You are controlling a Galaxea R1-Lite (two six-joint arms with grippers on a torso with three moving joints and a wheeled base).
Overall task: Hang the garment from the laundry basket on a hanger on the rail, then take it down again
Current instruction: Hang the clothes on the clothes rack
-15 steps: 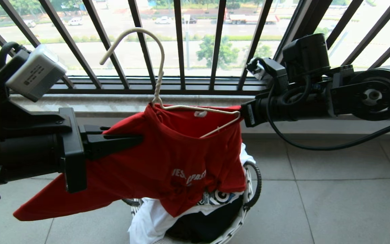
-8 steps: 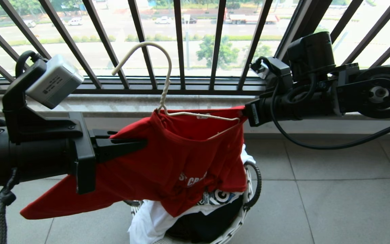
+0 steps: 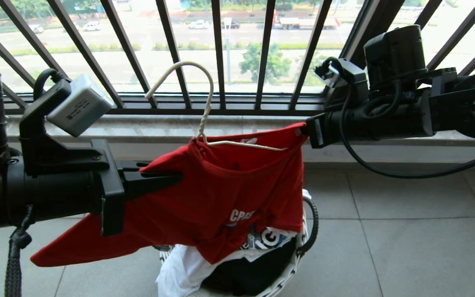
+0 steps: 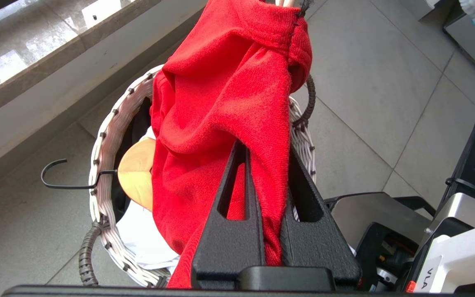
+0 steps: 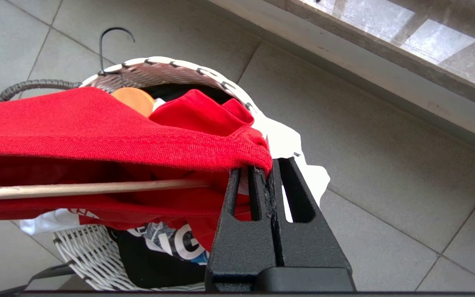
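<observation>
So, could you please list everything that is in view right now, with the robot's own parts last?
Red short-sleeved T-shirt: one, red, stretched between both grippers above the basket.
Cream wire hanger: one, cream-white, inside the shirt's neck, hook upward.
Round white woven basket: one, white with dark handles, on the floor.
White T-shirt: one, in the basket.
Black printed T-shirt: one, in the basket.
Wooden hanger: one, light wood with black hook, in the basket.
Black balustrade: one, behind.
Left gripper: shut on the shirt.
Right gripper: shut on the shirt's edge.
</observation>
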